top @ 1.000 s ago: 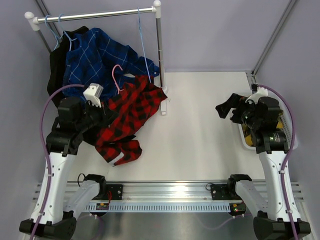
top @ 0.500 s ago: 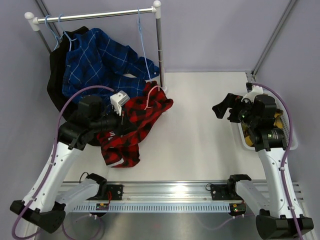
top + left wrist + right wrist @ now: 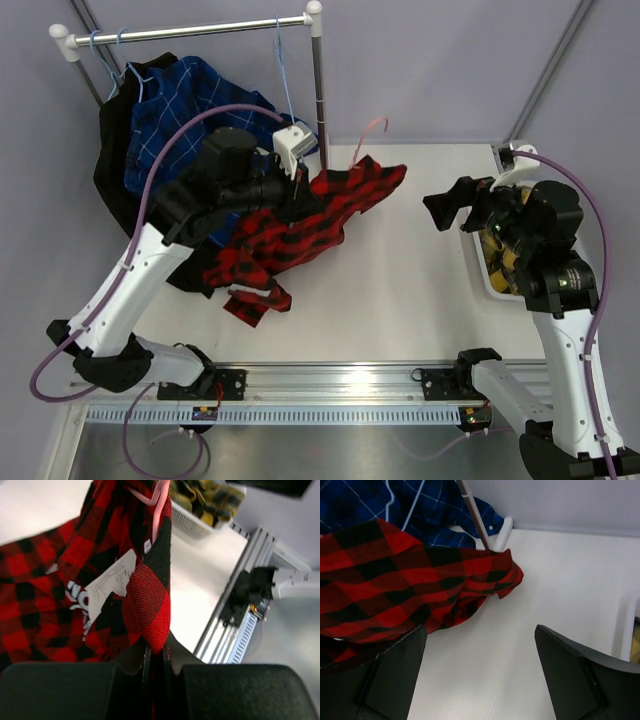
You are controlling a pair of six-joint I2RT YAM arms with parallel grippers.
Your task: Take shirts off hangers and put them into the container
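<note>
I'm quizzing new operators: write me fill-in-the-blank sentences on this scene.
The plaid shirt pinched by the left gripper is black and ___.
The hanger sticking out of it is ___.
The right gripper has its jaws ___.
The other shirt, in the basket, is black and ___.
Missing words: red; pink; open; yellow.

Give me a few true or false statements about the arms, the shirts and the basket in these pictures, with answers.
1. The left gripper is shut on the red-and-black plaid shirt. True.
2. The right gripper grips the pink hanger. False: it is open and holds nothing; the hanger is inside the red shirt.
3. The white basket holds a yellow-and-black plaid shirt. True.
4. The blue shirt lies in the basket. False: it hangs below the rail.
</note>
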